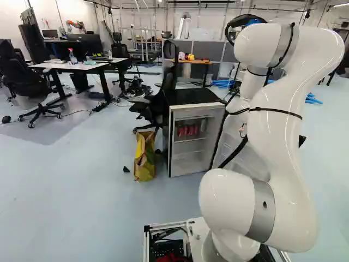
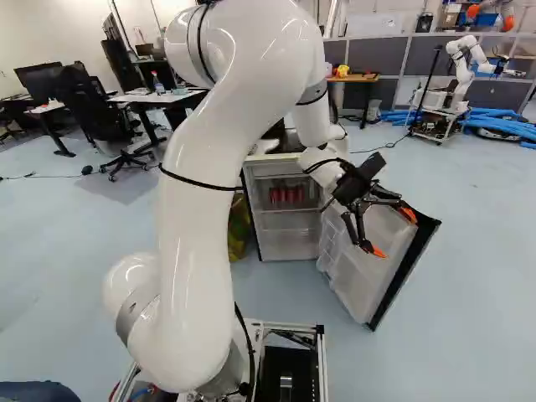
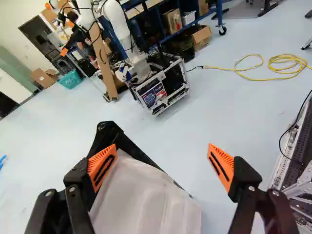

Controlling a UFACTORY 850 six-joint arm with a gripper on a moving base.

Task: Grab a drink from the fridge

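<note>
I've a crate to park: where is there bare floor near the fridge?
Bare floor lies between the open fridge door and the blue tubes. It's crowded beside the fridge, with bag and office chair, and at the door, where the open jaws hang.

The small fridge (image 1: 192, 97) is standing with its door (image 2: 367, 280) hanging wide open. Red cans (image 2: 286, 195) are sitting side by side on a shelf (image 2: 286, 209) inside.

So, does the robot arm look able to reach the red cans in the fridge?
Probably yes: the door stands wide open and nothing seems to block the red cans. But the open gripper points away from them, so it must turn first.
</note>
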